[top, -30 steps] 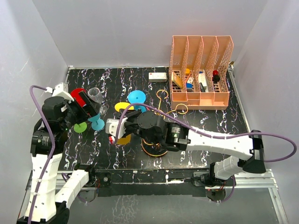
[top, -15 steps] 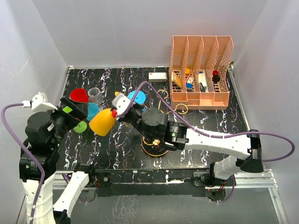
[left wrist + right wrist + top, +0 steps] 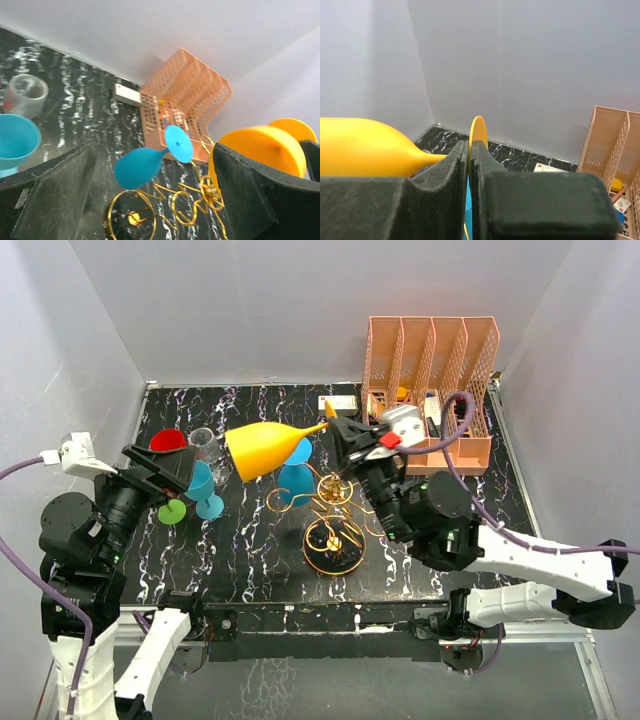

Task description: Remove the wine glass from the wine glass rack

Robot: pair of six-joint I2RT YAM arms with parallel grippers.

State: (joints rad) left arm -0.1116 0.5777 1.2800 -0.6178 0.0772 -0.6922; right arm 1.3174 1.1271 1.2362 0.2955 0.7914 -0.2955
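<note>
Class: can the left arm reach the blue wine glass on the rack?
Probably yes: the open left gripper faces the blue wine glass, nothing between; the held yellow glass crowds it.

Glasses (image 3: 205, 485) stand left of rack (image 3: 334, 536), organizer (image 3: 430, 453) behind

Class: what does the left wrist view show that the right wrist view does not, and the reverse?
Left wrist only: the clear cup, and a full view of the blue wine glass by the wine glass rack. Right wrist only: how the right gripper clamps the foot of the yellow wine glass. Both: that glass, the orange organizer and white box.
</note>
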